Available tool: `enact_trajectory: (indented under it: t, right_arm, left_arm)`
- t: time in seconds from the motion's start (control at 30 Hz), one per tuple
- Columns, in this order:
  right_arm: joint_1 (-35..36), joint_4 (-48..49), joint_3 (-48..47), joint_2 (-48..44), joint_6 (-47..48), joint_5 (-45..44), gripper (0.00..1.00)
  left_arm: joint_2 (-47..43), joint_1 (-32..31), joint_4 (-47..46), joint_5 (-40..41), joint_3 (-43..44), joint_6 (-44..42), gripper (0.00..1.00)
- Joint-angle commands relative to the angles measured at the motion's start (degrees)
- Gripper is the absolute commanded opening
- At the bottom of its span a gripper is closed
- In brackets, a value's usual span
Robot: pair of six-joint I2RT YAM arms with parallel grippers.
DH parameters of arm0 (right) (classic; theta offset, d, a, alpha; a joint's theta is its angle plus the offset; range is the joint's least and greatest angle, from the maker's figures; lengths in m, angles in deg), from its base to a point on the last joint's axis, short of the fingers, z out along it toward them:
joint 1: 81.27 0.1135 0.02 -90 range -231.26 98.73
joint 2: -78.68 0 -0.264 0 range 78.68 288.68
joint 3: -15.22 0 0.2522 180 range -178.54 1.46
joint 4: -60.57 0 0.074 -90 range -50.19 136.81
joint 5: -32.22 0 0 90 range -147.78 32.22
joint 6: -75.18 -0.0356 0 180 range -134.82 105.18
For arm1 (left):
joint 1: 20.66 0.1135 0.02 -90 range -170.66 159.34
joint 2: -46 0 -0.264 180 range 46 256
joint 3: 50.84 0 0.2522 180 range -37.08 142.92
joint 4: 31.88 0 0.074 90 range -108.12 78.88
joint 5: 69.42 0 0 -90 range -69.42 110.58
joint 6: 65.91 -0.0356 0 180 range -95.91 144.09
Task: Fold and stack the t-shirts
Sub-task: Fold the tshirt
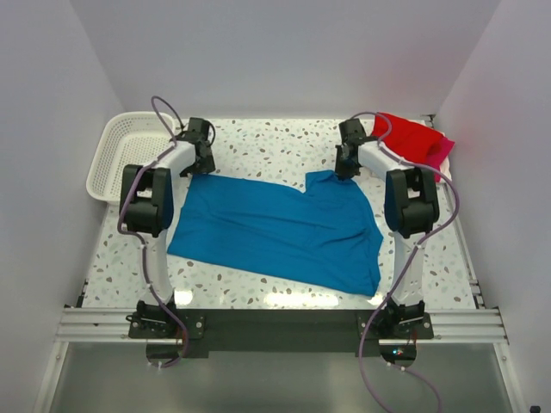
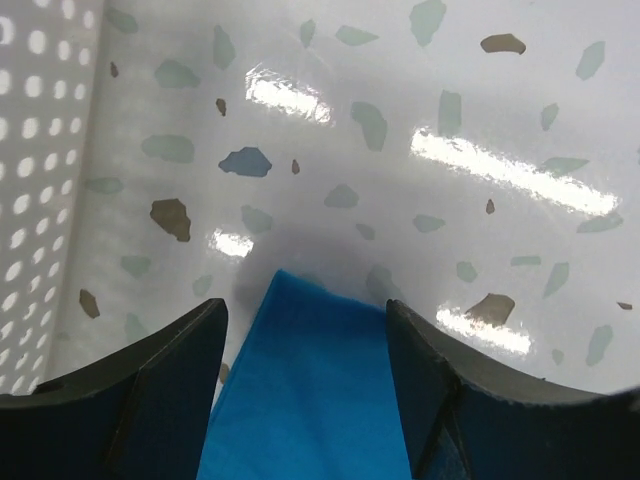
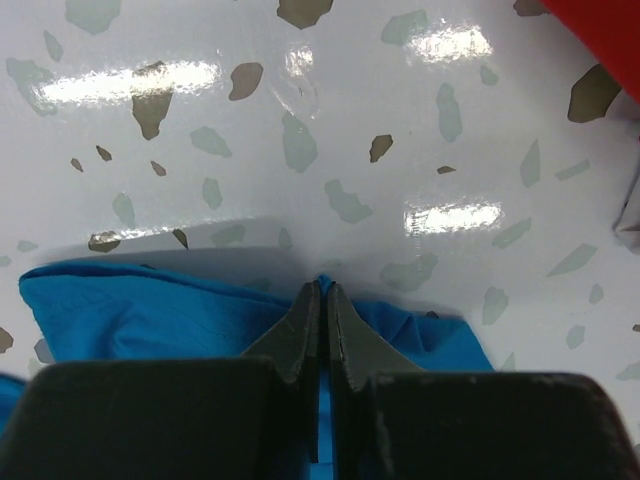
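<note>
The bright blue t-shirt (image 1: 275, 228) lies spread flat across the middle of the table. Its far left corner (image 2: 300, 400) reaches up between my left gripper's (image 2: 305, 310) fingers, which stand apart on either side of the cloth without pinching it. In the top view that gripper (image 1: 205, 163) hovers at the shirt's far left corner. My right gripper (image 3: 322, 285) is shut on a small fold of the blue t-shirt's (image 3: 130, 310) far edge, near the upper right corner (image 1: 346, 168). The red t-shirt (image 1: 409, 136) lies bunched at the back right, over a magenta-pink t-shirt (image 1: 441, 153).
A white mesh basket (image 1: 129, 155) stands at the back left, close beside my left gripper, and its wall (image 2: 40, 150) fills the left of the left wrist view. An edge of the red t-shirt (image 3: 600, 25) shows far right of the right gripper. White walls enclose the speckled table.
</note>
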Motion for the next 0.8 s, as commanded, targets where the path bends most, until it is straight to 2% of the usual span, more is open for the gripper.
enact_trajectory:
  t: [0.0,0.2,0.67,0.77]
  right_arm:
    - [-0.2,0.4,0.6,-5.0,-0.1,1.2,0.00]
    - [-0.2,0.7,1.9,-6.8,0.0,1.6,0.00]
    - [-0.2,0.3,1.2,-7.1,-0.3,2.6,0.00]
    - [-0.1,0.2,1.4,-7.2,-0.4,2.5,0.00]
  left_arm:
    - [2.6,0.1,-1.8,1.4,4.1,0.1,0.68]
    - [5.3,0.1,-0.3,1.4,6.9,-0.3,0.54]
    - [2.2,2.1,-1.8,-0.1,0.9,1.8,0.53]
    - [2.8,2.1,-1.5,-0.4,0.9,1.7,0.49]
